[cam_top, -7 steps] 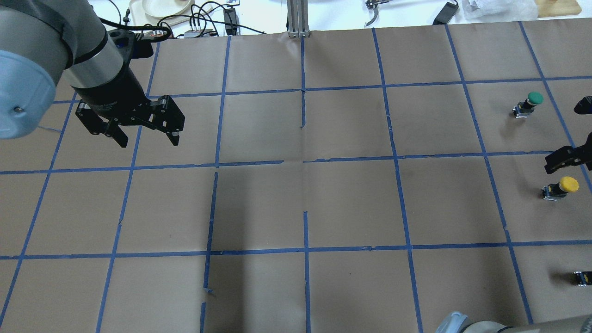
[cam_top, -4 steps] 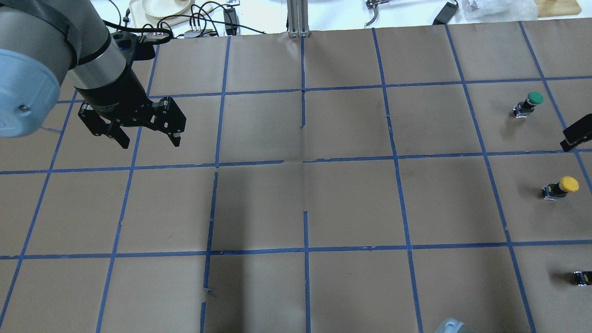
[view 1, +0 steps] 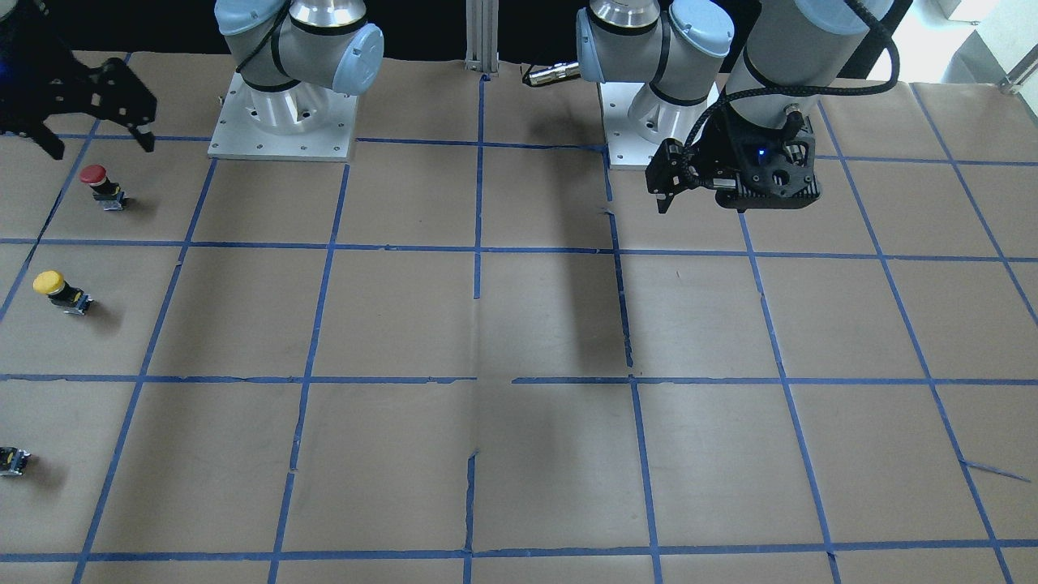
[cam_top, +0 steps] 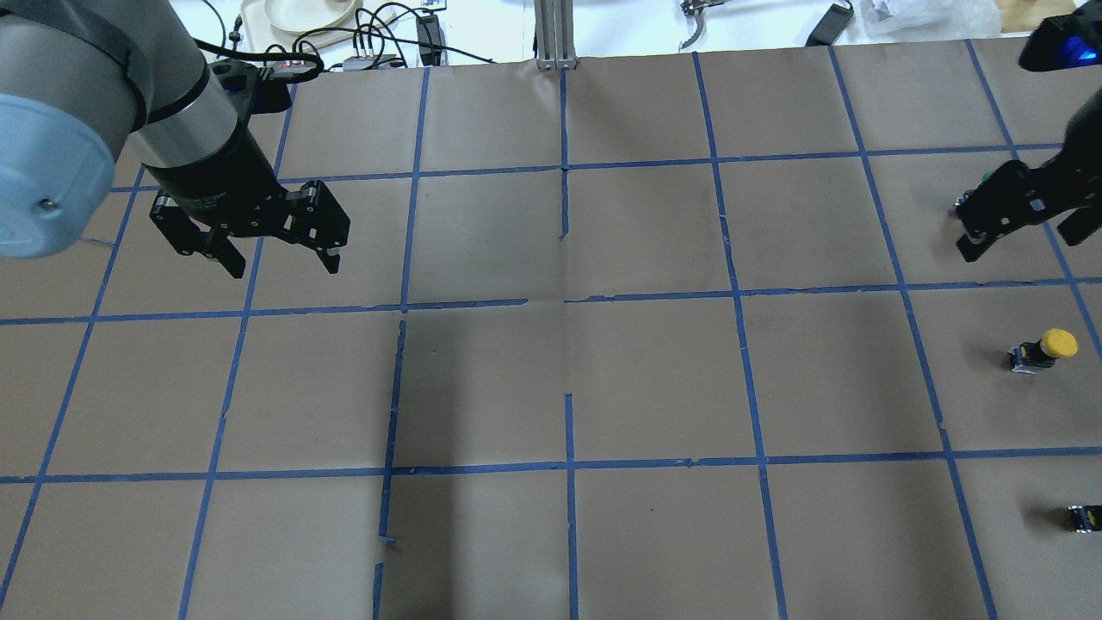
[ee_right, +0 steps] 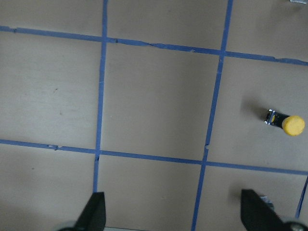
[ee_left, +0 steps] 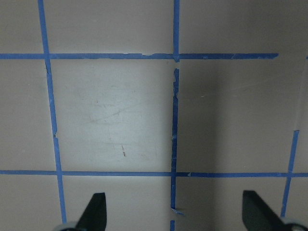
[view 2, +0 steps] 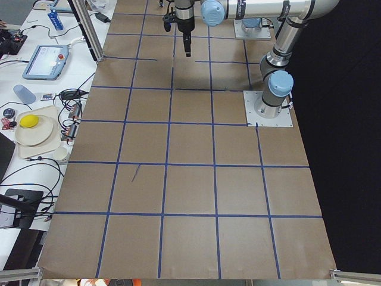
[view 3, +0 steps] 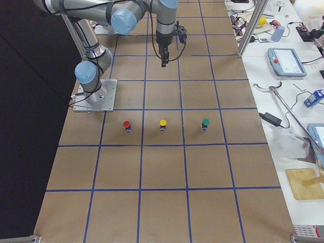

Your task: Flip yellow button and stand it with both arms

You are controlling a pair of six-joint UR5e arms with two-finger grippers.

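The yellow button [cam_top: 1046, 348] sits on the brown paper at the table's right side. It also shows in the front-facing view [view 1: 58, 291], the exterior right view [view 3: 163, 124] and the right wrist view [ee_right: 287, 123]. In the exterior right view it looks upright, cap on top. My right gripper [cam_top: 1029, 232] is open and empty, raised above the table beyond the button and apart from it; it shows at the top left of the front-facing view [view 1: 99, 146]. My left gripper [cam_top: 280, 263] is open and empty, high over the far left side; its fingertips [ee_left: 95, 211] show bare paper below.
A red-capped button [view 1: 97, 182] and a green-capped one [view 3: 205, 123] flank the yellow one in a row. In the overhead view my right gripper hides most of the green one. The red-capped one lies near the right edge there, its cap out of view. Blue tape gridlines cross the paper.
My right gripper, beside the yellow button a second ago, slid almost out of view and now hangs farther off, over the green button. The left gripper barely shifted. The yellow button stayed put.
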